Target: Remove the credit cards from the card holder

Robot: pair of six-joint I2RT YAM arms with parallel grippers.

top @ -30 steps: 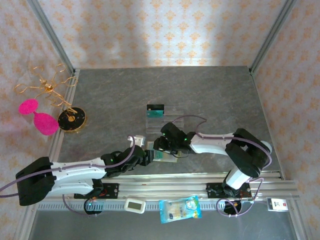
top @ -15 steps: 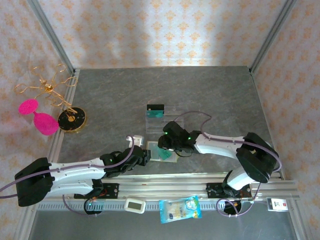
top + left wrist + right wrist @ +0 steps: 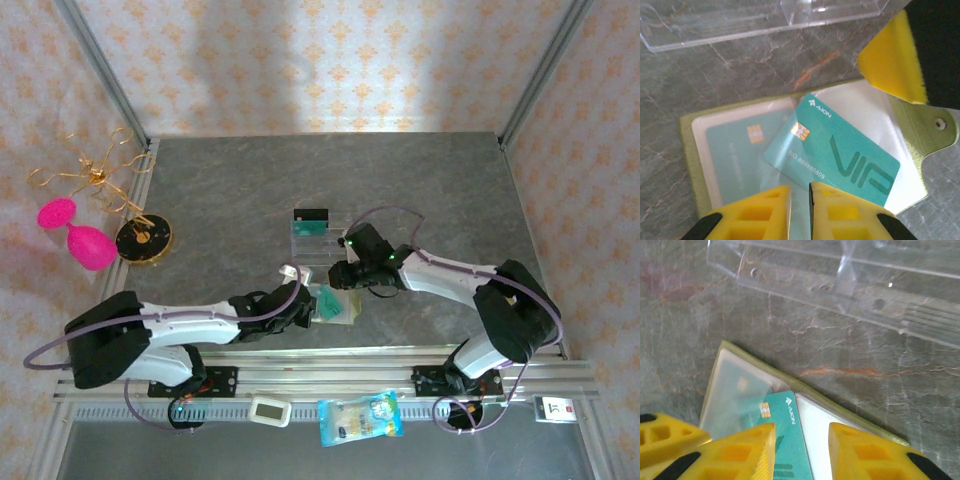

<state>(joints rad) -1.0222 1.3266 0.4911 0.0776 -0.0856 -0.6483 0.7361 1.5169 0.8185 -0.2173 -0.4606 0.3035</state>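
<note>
left gripper (image 3: 799, 192): on its own wrist camera I see the yellow fingers drawn in to a thin slit. The loose card's near edge runs right up to the tips, but I cannot tell whether anything is pinched.
right gripper (image 3: 801, 431): jaws partly apart with a plain gap and nothing between them, poised over the fold of the card holder (image 3: 815, 422).
card holder (image 3: 687, 160): open and flat on the grey table, directly ahead of the left fingertips.
loose card (image 3: 840, 157): teal, lying askew across the holder's right-hand pocket, just ahead of the left gripper.
pocketed card (image 3: 732, 150): teal, behind a clear sleeve, ahead and to the left of the left fingertips.
left wrist view adds: the VIP lettering, the snap tab (image 3: 940, 124), and one yellow pad (image 3: 890, 60) of the right gripper at the holder's far right corner. I cannot tell if it touches.
right wrist view adds: the chip ends of the loose card (image 3: 785, 435) and the pocketed card (image 3: 735, 390).
top view adds: the left gripper (image 3: 308, 300) and right gripper (image 3: 347, 275) close together over the card holder (image 3: 343, 308). A third card (image 3: 312, 218) with a dark strip sits at the far left corner of the clear tray (image 3: 335, 242), beyond the right gripper.
cut off: the loose card's lower end at the bottom of the right wrist view, and the clear tray (image 3: 715, 25) at the frame edge.
hard to make out: from above, the arms cover much of the holder, and its cards read as a teal patch.
</note>
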